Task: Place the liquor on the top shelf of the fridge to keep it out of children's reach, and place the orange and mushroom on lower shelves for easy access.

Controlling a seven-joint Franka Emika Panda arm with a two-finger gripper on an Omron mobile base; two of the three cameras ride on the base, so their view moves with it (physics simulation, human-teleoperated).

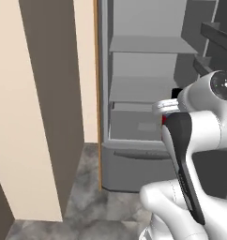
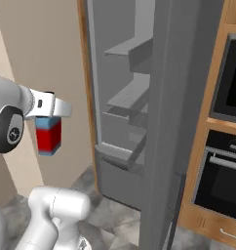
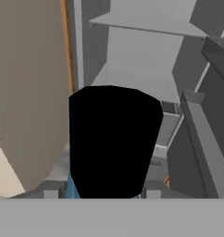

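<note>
Jaws clamp the liquor (image 2: 49,136) in mid-air before the open fridge (image 2: 154,88), over grey stone floor (image 1: 87,206).

The white Franka arm with dark joints rises from its rounded white base link, bends at a black-faced elbow segment and reaches forward at about mid-height. Its wrist is level, ending in a white flange. The two-finger end effector (image 2: 48,128) points forward and extends out from that flange. Its jaws are closed on the small flat-sided bottle with a red lower half, blue upper half and black cap (image 2: 49,136), which hangs beneath the hand. In the hand view the black cap sits right between the fingers, blue showing at its lower edge.
</note>
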